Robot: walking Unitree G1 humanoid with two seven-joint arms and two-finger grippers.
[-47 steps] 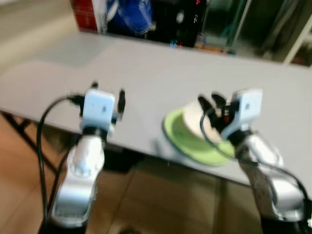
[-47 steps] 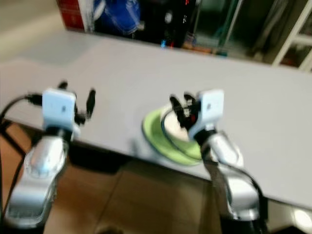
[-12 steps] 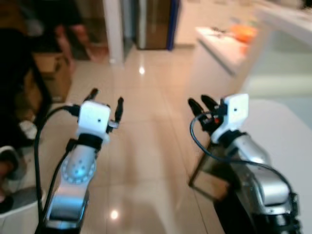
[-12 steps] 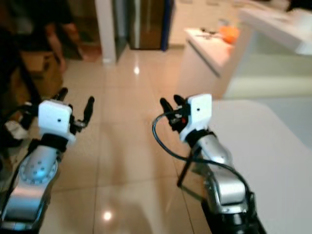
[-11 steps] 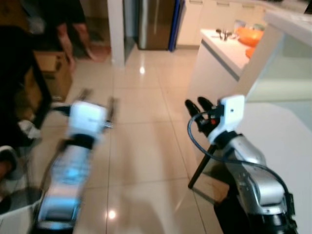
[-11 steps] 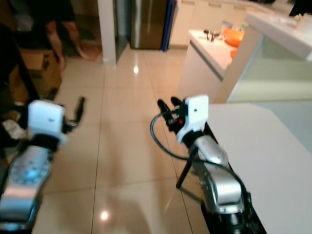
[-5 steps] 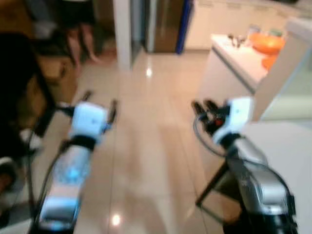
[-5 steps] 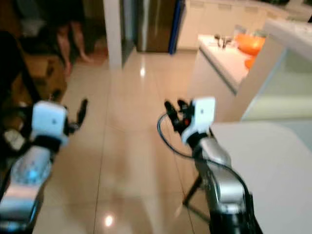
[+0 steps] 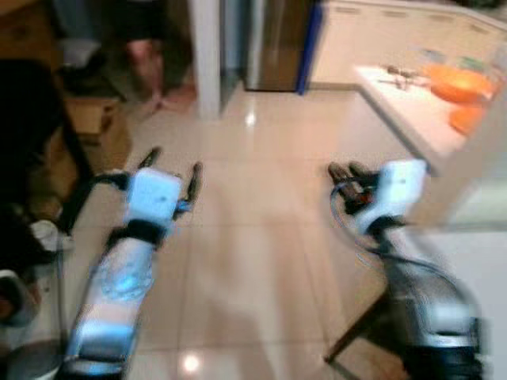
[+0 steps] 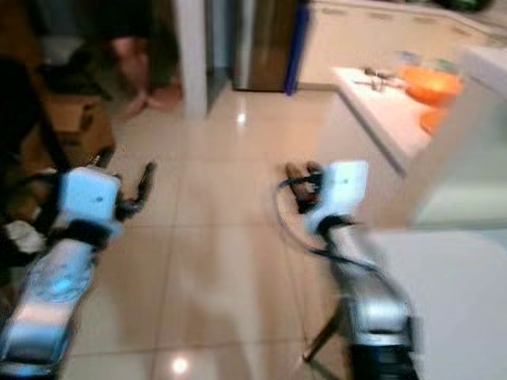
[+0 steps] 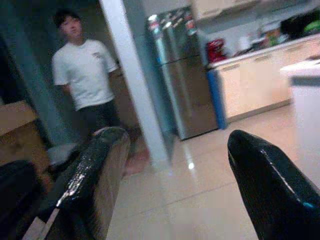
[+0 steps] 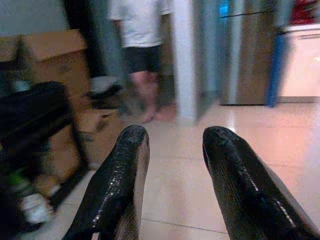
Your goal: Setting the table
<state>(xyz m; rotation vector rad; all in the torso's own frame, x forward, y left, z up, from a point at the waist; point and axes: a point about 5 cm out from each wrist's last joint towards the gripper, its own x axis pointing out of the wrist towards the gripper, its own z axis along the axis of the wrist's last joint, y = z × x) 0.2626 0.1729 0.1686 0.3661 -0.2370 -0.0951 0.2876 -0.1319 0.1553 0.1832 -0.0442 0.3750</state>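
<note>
My left gripper (image 9: 173, 162) is held out over the tiled floor, open, with nothing between its fingers (image 11: 95, 175). My right gripper (image 9: 347, 171) is also raised before me and open, its two black fingers (image 12: 240, 185) a small gap apart and empty. The pale table (image 9: 475, 261) shows only as a corner at the lower right, beside my right arm. A white counter (image 9: 404, 111) beyond it carries orange bowls (image 9: 459, 83) and some small utensils. The picture is blurred.
A person in a white T-shirt and dark shorts (image 11: 82, 70) stands barefoot by a white pillar (image 9: 207, 55), near a steel fridge (image 11: 187, 75). A cardboard box (image 9: 95, 127) and dark furniture (image 9: 32, 119) stand to the left. Glossy tiled floor (image 9: 253, 253) lies ahead.
The whole view has swung from the table with the green plate to the kitchen floor, and it keeps shifting. Both arms are still raised but have shifted and turned a little.
</note>
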